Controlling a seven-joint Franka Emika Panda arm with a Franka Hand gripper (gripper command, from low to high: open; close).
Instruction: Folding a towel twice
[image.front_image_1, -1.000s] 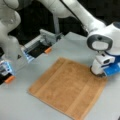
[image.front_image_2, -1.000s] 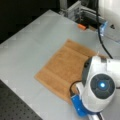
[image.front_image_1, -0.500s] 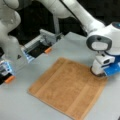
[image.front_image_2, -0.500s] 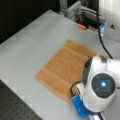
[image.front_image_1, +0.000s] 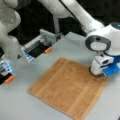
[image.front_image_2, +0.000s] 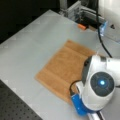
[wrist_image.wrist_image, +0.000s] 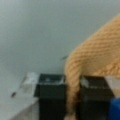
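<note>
The towel (image.front_image_1: 67, 87) is a tan, roughly square cloth lying flat and unfolded on the grey table (image.front_image_1: 22, 105) in both front views (image.front_image_2: 62, 70). My gripper (image.front_image_1: 97, 72) is down at the towel's right edge in a front view, near its lower right corner in a front view (image.front_image_2: 75, 90). In the wrist view the towel's edge (wrist_image.wrist_image: 92, 57) rises in a bunched fold between the two black fingers (wrist_image.wrist_image: 51, 95), and the gripper (wrist_image.wrist_image: 73, 97) is shut on it.
A metal fixture with an orange block (image.front_image_1: 47, 50) stands at the table's back edge (image.front_image_2: 82, 26). The base of my white arm, with a blue-lit device (image.front_image_1: 6, 67) beside it, sits at the left. A black perforated board (image.front_image_2: 15, 107) lies beyond the table edge.
</note>
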